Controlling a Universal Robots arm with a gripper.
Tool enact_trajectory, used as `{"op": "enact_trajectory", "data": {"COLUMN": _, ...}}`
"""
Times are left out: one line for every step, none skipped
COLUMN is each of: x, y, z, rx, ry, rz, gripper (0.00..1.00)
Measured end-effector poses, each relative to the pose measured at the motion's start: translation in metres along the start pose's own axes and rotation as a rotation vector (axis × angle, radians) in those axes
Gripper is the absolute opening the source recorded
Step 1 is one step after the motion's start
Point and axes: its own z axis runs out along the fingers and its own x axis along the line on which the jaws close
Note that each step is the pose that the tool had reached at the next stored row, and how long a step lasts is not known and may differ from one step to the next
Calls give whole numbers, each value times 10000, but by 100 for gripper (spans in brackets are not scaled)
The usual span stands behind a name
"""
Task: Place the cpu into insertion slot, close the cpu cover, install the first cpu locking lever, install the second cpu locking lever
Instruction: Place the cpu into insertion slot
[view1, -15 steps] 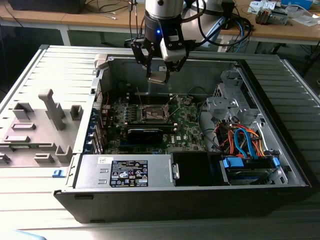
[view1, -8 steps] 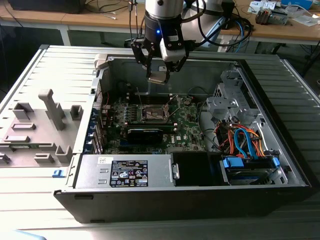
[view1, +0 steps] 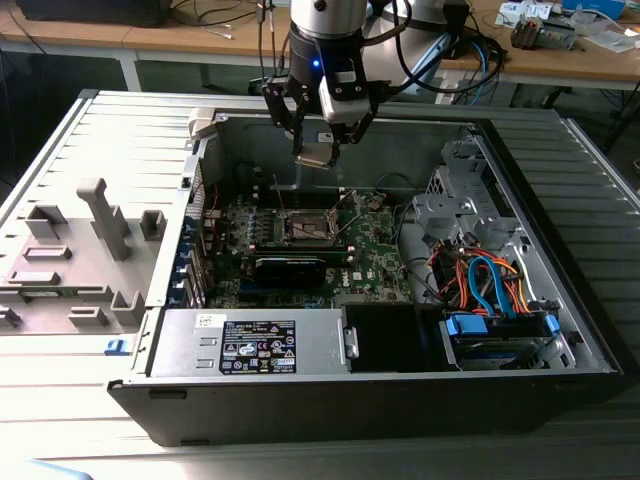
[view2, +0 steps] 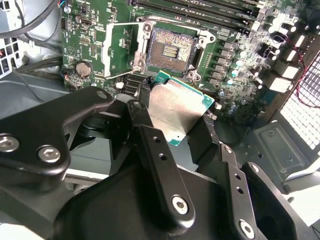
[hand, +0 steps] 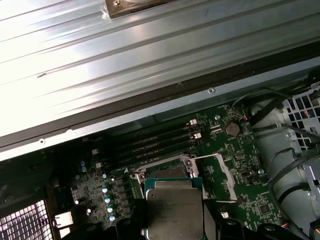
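The cpu is clamped between the jaws and is held in the air over the open computer case, apart from the green circuit board. In the second wrist view, the insertion slot is seen just beyond the chip's edge, with its dark centre uncovered. The cpu cover is swung open and lies beside the slot. The case is laid on a ribbed grey tabletop.
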Motion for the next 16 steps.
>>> {"op": "enact_trajectory", "data": {"x": 0, "y": 0, "z": 0, "rx": 0, "ry": -1, "rz": 11, "gripper": 55}}
{"op": "enact_trajectory", "data": {"x": 0, "y": 0, "z": 0, "rx": 0, "ry": -2, "rz": 27, "gripper": 55}}
{"op": "enact_trajectory", "data": {"x": 0, "y": 0, "z": 0, "rx": 0, "ry": -4, "rz": 47, "gripper": 55}}
{"op": "enact_trajectory", "data": {"x": 0, "y": 0, "z": 0, "rx": 0, "ry": -5, "rz": 57, "gripper": 55}}
{"op": "enact_trajectory", "data": {"x": 0, "y": 0, "z": 1, "rx": -1, "ry": -5, "rz": 69, "gripper": 55}}
{"op": "enact_trajectory", "data": {"x": 0, "y": 0, "z": 1, "rx": -1, "ry": -6, "rz": 81, "gripper": 55}}
{"op": "enact_trajectory", "data": {"x": 0, "y": 0, "z": 1, "rx": -1, "ry": -8, "rz": 97, "gripper": 55}}
{"op": "enact_trajectory", "data": {"x": 0, "y": 0, "z": 1, "rx": -2, "ry": -10, "rz": 122, "gripper": 55}}
{"op": "enact_trajectory", "data": {"x": 0, "y": 0, "z": 1, "rx": -2, "ry": -11, "rz": 138, "gripper": 55}}
{"op": "enact_trajectory", "data": {"x": 0, "y": 0, "z": 2, "rx": -3, "ry": -12, "rz": 149, "gripper": 55}}
{"op": "enact_trajectory", "data": {"x": 0, "y": 0, "z": 2, "rx": -3, "ry": -12, "rz": 161, "gripper": 55}}
{"op": "enact_trajectory", "data": {"x": 0, "y": 0, "z": 2, "rx": -4, "ry": -15, "rz": 184, "gripper": 55}}
{"op": "enact_trajectory", "data": {"x": 0, "y": 0, "z": 2, "rx": -3, "ry": -15, "rz": 198, "gripper": 55}}
{"op": "enact_trajectory", "data": {"x": 0, "y": 0, "z": 2, "rx": -3, "ry": -16, "rz": 209, "gripper": 55}}
{"op": "enact_trajectory", "data": {"x": 0, "y": 0, "z": 2, "rx": -4, "ry": -18, "rz": 230, "gripper": 55}}
{"op": "enact_trajectory", "data": {"x": 0, "y": 0, "z": 3, "rx": -5, "ry": -19, "rz": 241, "gripper": 55}}
